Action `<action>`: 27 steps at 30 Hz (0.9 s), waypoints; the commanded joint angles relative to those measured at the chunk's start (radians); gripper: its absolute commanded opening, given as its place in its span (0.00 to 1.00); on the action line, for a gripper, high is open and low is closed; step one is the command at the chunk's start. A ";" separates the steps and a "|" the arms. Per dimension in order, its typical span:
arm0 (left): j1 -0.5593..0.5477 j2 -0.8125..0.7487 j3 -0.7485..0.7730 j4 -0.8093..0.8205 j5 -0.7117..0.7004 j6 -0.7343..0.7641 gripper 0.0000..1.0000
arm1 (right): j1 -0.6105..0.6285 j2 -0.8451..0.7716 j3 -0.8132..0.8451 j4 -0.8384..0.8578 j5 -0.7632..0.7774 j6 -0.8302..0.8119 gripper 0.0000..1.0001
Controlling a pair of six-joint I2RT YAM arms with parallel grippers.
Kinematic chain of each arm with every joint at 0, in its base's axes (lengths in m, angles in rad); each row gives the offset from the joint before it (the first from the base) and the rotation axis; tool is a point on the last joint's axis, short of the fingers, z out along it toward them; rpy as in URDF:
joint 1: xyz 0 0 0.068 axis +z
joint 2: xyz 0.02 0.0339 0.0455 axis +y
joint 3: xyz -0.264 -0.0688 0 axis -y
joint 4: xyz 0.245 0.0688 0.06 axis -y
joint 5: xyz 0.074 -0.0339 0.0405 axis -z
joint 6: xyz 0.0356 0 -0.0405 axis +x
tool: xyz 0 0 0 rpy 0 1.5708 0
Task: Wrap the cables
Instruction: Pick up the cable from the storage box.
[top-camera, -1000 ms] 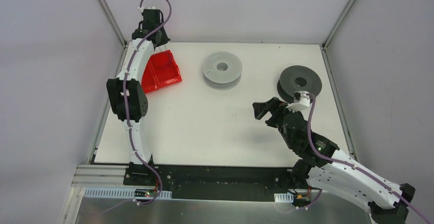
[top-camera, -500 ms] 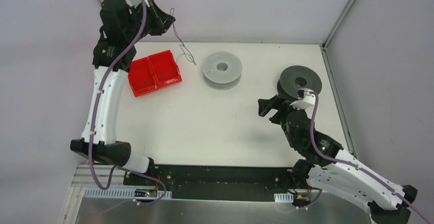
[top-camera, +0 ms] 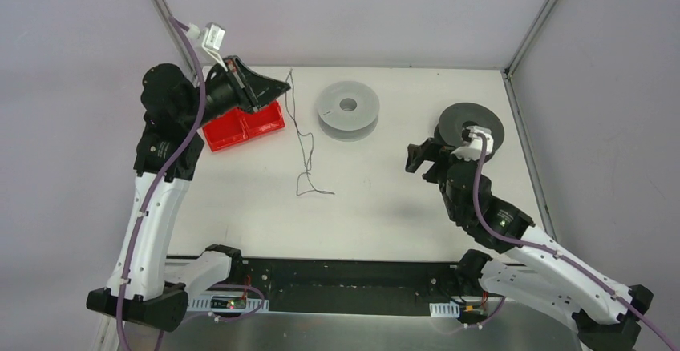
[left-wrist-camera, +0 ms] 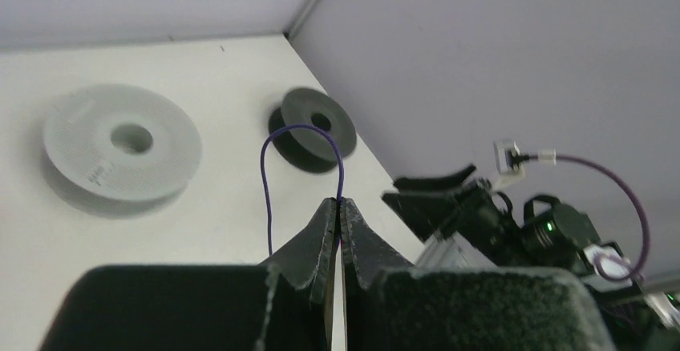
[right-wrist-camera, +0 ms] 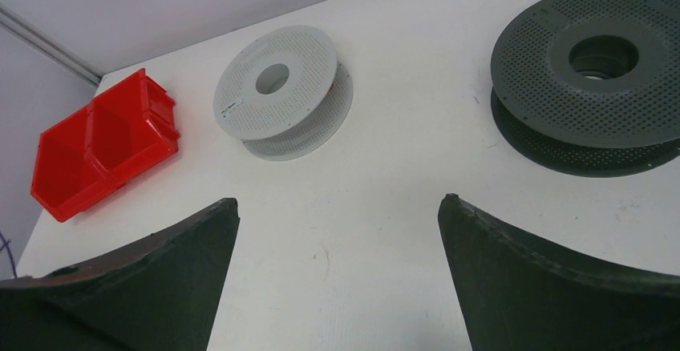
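Left gripper clamped on cable, raised far left over red bin. Cable trails down to mid counter. Right gripper wide apart, empty. Left wrist shows cable looping above the tips.

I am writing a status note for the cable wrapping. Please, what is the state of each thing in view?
Left gripper: shut on the cable's upper end, raised.
Right gripper: open, empty.
Cable: unwound, hanging, lower end on the table.
Light grey spool: lying flat, no cable on it.
Dark grey spool: lying flat, no cable on it.
Red bin: upright, nothing seen inside.
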 commanded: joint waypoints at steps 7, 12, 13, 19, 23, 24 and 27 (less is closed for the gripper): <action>-0.053 -0.123 -0.368 0.093 0.065 0.048 0.00 | -0.223 0.185 0.118 0.002 -0.070 -0.167 0.99; -0.053 -0.093 -0.481 0.010 -0.015 0.208 0.00 | -0.455 0.370 0.212 -0.076 -0.300 -0.192 0.99; -0.052 -0.088 -0.500 -0.005 -0.045 0.225 0.00 | -0.514 0.416 0.229 -0.082 -0.353 -0.191 0.99; -0.052 -0.081 -0.521 -0.125 -0.143 0.342 0.00 | -0.765 0.693 0.397 -0.197 -0.488 -0.184 0.96; -0.053 -0.088 -0.524 -0.146 -0.187 0.358 0.00 | -0.838 0.853 0.528 -0.242 -0.511 -0.214 0.95; -0.052 -0.083 -0.521 -0.147 -0.178 0.357 0.00 | -0.855 0.887 0.553 -0.247 -0.531 -0.219 0.95; -0.052 -0.082 -0.512 -0.155 -0.165 0.357 0.00 | -0.894 0.978 0.619 -0.254 -0.600 -0.262 0.95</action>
